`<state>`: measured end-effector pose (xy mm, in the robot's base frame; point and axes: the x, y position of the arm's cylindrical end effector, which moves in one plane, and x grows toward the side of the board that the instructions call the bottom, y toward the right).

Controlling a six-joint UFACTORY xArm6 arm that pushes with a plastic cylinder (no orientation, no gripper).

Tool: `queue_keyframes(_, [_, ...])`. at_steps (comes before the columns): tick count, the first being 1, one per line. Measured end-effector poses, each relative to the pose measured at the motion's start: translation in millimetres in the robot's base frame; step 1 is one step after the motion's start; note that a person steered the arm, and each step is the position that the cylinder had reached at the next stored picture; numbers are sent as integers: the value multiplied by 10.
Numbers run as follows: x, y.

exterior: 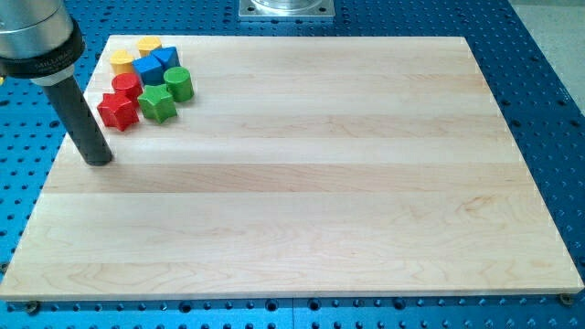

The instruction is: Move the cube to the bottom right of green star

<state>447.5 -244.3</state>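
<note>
On the pale wooden board, the rod's tip, holding nothing, is resting below-left of the cluster, where the blue cube is sitting above the green star, probably needing a careful circling push

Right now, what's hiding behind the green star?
Behind the green star sit a blue block and a green cylinder, both partly covered. My tip stands apart, lower left.
</note>
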Motion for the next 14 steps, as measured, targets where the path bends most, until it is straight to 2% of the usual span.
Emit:
queue_keyframes(4, [40, -57])
queue_keyframes(5, [165, -269])
queue_keyframes(6, [-32, -606])
queue_keyframes(7, [-495, -594])
queue_keyframes(8, [-721, -542])
queue_keyframes(11, [-793, -543])
queue_keyframes(12, [-1040, -600])
queue_keyframes(13, [-1562, -598])
queue_keyframes(14, [-1710, -580])
